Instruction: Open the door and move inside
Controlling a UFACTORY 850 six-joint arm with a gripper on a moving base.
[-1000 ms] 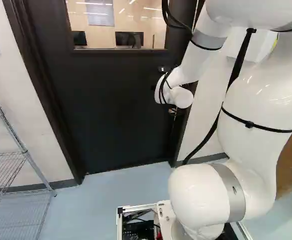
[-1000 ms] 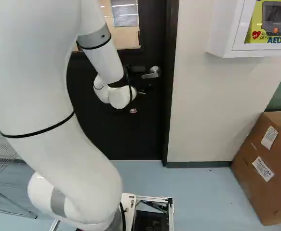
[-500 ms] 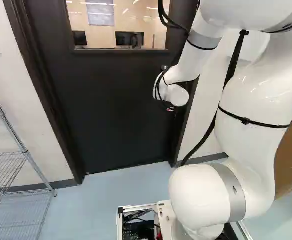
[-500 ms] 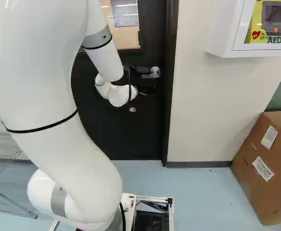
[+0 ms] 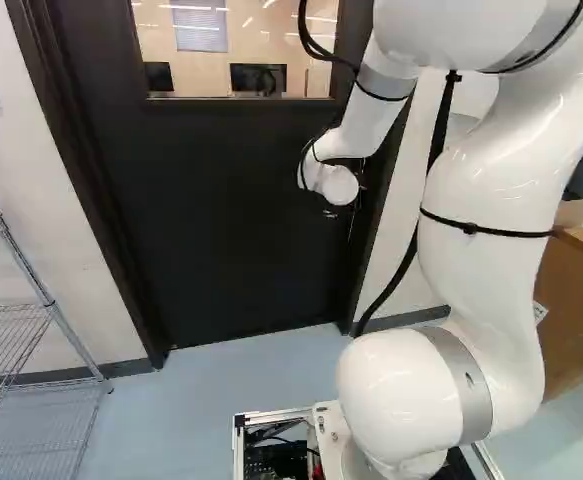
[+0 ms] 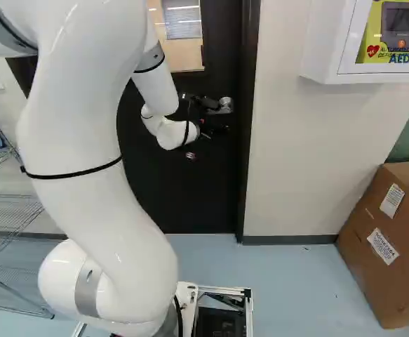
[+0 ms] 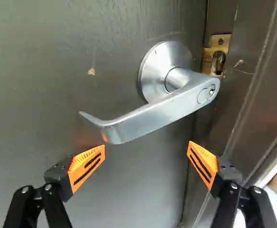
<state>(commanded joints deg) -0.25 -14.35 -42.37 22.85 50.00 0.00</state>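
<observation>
wrist view: pincer [image 7: 147, 149] spread wide, lever handle [image 7: 152, 116] just ahead and not gripped

the step in hand looks to be the reach for the handle, the first part of getting the door [image 5: 221, 220] open. the door sits shut in its frame [image 7: 259, 90] in both base views, and the lever is mounted on it close beside the frame, near the brass latch plate [image 7: 221, 42]. in the right base view the arm [image 6: 85, 140] stretches out to the handle side of the door.

the pincer's two fingers stand well apart with nothing between their orange pads [image 7: 85, 166]. the lever's free end lies ahead of one finger; its round mount [image 7: 152, 71] is farther ahead, against the door.

the next move probably calls for a small advance, lined up so that the lever comes between the pads or under one of them, then a grip or a press to turn it down. the finger nearer the frame seems to have little room, so going straight in could catch the frame, or the pads could slip off the smooth metal. which way the door swings i cannot tell. driving inside has to wait until the latch is free and the door stands wide.
</observation>
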